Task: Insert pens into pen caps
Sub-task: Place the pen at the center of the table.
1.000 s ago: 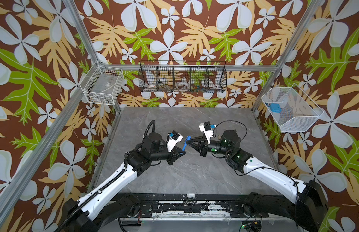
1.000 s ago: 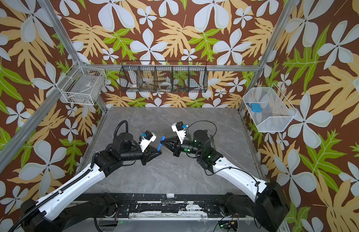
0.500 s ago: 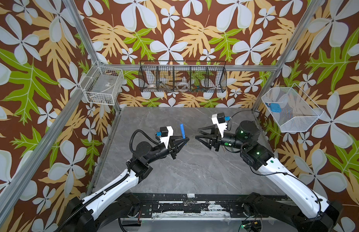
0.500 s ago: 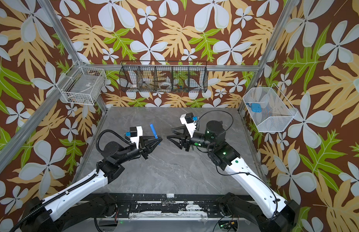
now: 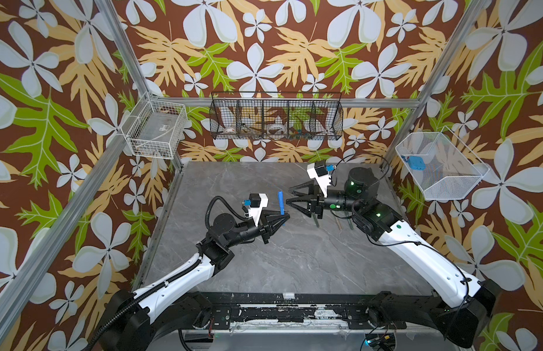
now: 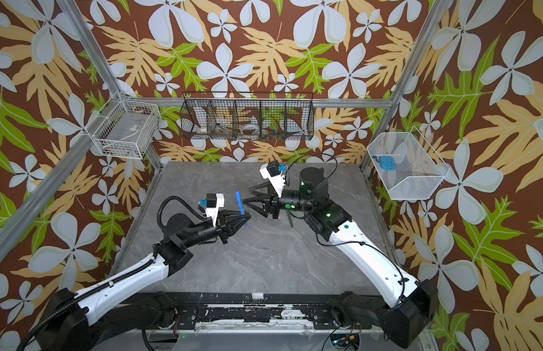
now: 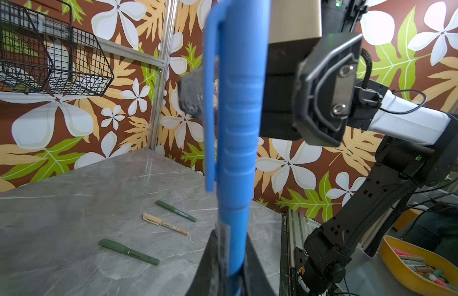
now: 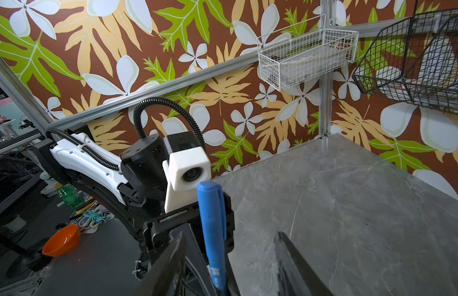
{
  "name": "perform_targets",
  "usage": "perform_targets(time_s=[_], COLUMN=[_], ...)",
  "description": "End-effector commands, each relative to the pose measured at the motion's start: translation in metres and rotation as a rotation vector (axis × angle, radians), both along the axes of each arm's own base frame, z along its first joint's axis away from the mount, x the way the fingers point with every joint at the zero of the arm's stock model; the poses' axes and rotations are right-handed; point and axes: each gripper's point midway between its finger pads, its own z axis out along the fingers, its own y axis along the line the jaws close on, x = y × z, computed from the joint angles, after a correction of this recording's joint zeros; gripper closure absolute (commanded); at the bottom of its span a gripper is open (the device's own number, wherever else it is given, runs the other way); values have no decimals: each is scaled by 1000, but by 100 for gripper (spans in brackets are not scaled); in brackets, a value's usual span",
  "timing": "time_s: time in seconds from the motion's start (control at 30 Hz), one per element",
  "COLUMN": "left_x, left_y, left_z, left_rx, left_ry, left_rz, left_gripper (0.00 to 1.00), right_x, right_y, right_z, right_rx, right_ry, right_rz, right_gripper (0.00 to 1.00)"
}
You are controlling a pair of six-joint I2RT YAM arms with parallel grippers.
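My left gripper (image 5: 284,217) (image 6: 247,217) is shut on the lower end of a blue pen (image 5: 281,203) (image 6: 239,203), which stands upright above the table. In the left wrist view the blue pen cap (image 7: 235,102) sits on the pen, clip showing, and the left gripper (image 7: 231,243) clamps the barrel. My right gripper (image 5: 289,197) (image 6: 248,196) (image 8: 230,233) stands open just right of the pen, not touching it. Two dark green pens (image 7: 175,210) (image 7: 129,252) and a tan pen (image 7: 165,223) lie capped on the table under the right arm.
A white wire basket (image 5: 156,132) hangs at the back left, a black wire basket (image 5: 276,120) on the back wall and a white mesh basket (image 5: 437,165) on the right wall. The grey marble table (image 5: 294,261) is bare in front.
The two grippers met at the blue pen a second ago. The right gripper has opened and risen; the left gripper now holds the pen upright.
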Motion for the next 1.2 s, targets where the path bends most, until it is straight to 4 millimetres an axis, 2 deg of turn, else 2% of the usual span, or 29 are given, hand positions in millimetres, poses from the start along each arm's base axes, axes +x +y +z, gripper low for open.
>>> perform_targets(time_s=[0.0, 0.13, 0.27, 0.4, 0.53, 0.67, 0.87, 1.03, 1.17], left_x=[-2, 2, 5, 7, 13, 20, 32, 38, 42], left_y=[-2, -7, -9, -9, -8, -4, 1, -2, -6], left_z=[5, -1, -7, -8, -7, 2, 30, 51, 47], left_rx=[-13, 8, 26, 42, 62, 74, 62, 60, 70], left_ry=[-18, -2, 6, 2, -5, -41, -113, -159, -144], left_rz=[-17, -30, -24, -11, 15, 74, 155, 166, 159], left_gripper=[100, 100, 100, 100, 100, 100, 100, 100, 100], right_x=[-5, -4, -1, 3, 2, 1, 0, 0, 3], right_y=[7, 13, 16, 19, 22, 22, 19, 15, 16], right_z=[1, -2, -8, -19, -29, -44, -67, -86, -90], right_rx=[0, -9, -21, -34, -45, -65, -92, -114, -127], right_ry=[-4, 4, 23, 59, 89, 126, 178, 203, 207], right_rz=[47, 65, 66, 69, 84, 81, 64, 33, 21], right_gripper=[45, 46, 51, 67, 88, 99, 100, 100, 100])
